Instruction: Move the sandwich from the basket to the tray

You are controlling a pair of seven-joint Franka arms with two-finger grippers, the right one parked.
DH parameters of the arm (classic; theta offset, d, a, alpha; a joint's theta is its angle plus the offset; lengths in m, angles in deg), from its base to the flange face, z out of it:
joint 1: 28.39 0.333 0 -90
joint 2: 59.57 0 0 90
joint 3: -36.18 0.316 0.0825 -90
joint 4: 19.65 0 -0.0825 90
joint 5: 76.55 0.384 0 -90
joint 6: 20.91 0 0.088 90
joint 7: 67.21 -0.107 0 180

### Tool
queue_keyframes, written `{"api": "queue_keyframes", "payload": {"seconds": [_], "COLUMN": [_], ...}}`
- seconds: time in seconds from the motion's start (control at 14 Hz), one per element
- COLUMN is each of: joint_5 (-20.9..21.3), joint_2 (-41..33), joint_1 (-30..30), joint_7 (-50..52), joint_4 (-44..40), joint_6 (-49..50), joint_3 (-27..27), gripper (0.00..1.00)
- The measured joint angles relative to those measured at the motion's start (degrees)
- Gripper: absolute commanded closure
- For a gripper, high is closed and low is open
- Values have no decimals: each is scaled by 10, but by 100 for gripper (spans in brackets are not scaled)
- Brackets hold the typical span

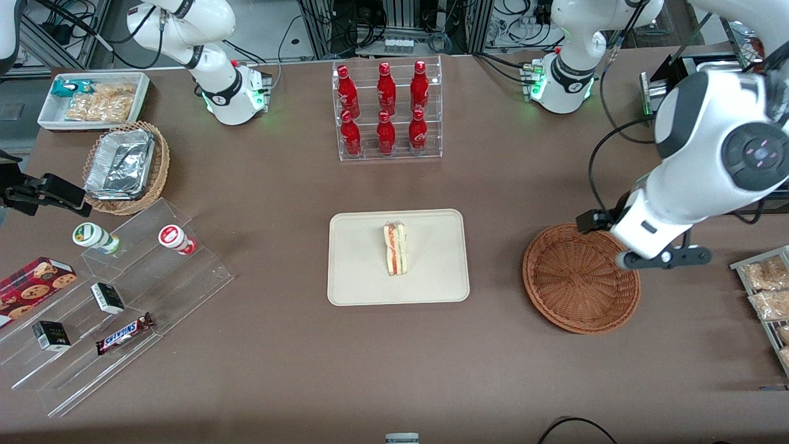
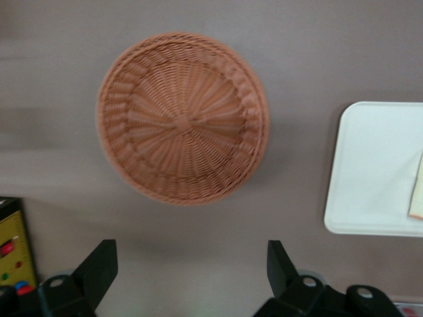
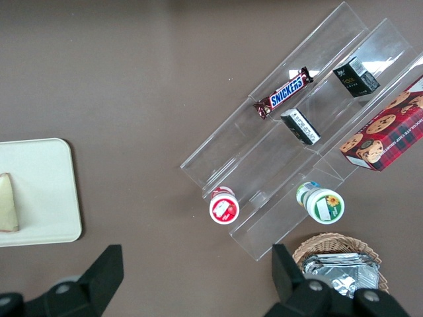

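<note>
One sandwich (image 1: 395, 249) on tray (image 1: 357, 290), soft, light, film-slick, best pinched across its bread faces; gripper (image 2: 192, 271) released above empty basket (image 1: 579, 277).

Even, bright overhead light falls on the brown counter (image 1: 277, 370) in the front view, with only soft, short shadows beside objects. Glare flashes off the crumpled silver foil containers (image 1: 120, 163) at upper left. The left wrist view is clear: the round reddish-brown wicker basket (image 2: 183, 119) shows its weave, above the open black hand (image 2: 192, 274).
</note>
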Motion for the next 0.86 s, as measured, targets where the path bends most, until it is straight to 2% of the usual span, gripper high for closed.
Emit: {"api": "queue_keyframes", "payload": {"seconds": [0.29, 0.43, 0.86], "joint_5": [-10, -11, -14], "joint_2": [-113, -149, -156], "joint_1": [0, 0, 0], "joint_7": [-6, -8, -9], "joint_4": [48, 63, 68], "joint_6": [74, 78, 66], "joint_3": [13, 13, 14], "gripper": [0, 0, 0]}}
